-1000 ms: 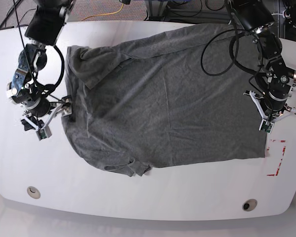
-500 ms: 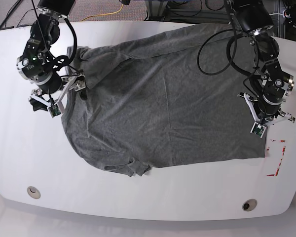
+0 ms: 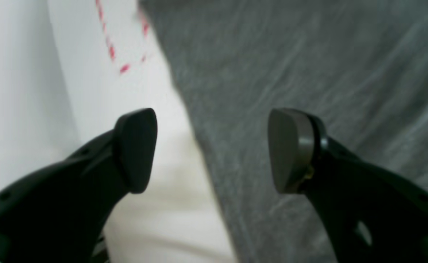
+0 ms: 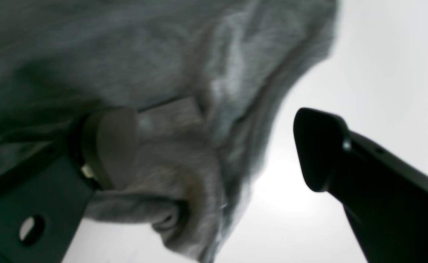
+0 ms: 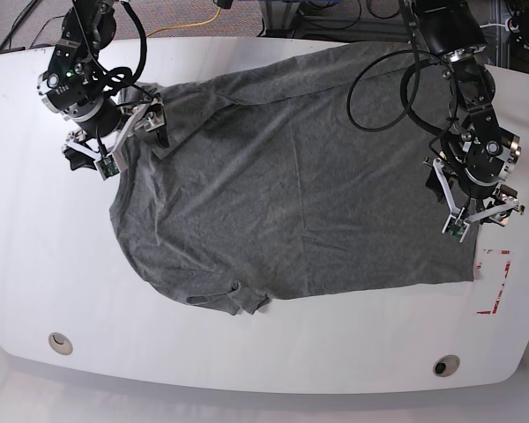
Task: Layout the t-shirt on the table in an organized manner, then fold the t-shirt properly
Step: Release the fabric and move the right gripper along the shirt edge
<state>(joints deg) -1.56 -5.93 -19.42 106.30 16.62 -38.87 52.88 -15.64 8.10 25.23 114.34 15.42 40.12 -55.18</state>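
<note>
Nearest to me, at about 6 o'clock, the white surface (image 5: 273, 361) is bare except for two round cable holes (image 5: 60, 342) close to its front edge. A little farther, at about 4 o'clock, a broken rectangle of red tape (image 5: 498, 282) lies just beside the bottom hem corner of the t-shirt (image 5: 282, 185).

The grey t-shirt lies flat over the middle of the surface, reaching from about 9 o'clock to 3 o'clock. One short sleeve (image 5: 234, 298) is crumpled at its near edge, around 7 o'clock. The body shows soft wrinkles.

At 3 o'clock the left gripper (image 5: 472, 216) hangs over the hem edge. In the left wrist view its fingers (image 3: 290, 149) stand wide apart, with the cloth edge below them and nothing between them.

Farther away, at about 10 o'clock, the right gripper (image 5: 128, 141) is at the bunched far sleeve. Its fingers (image 4: 108, 146) are wide; one hangs well above the cloth, the other over bare surface, not pinching anything.
</note>
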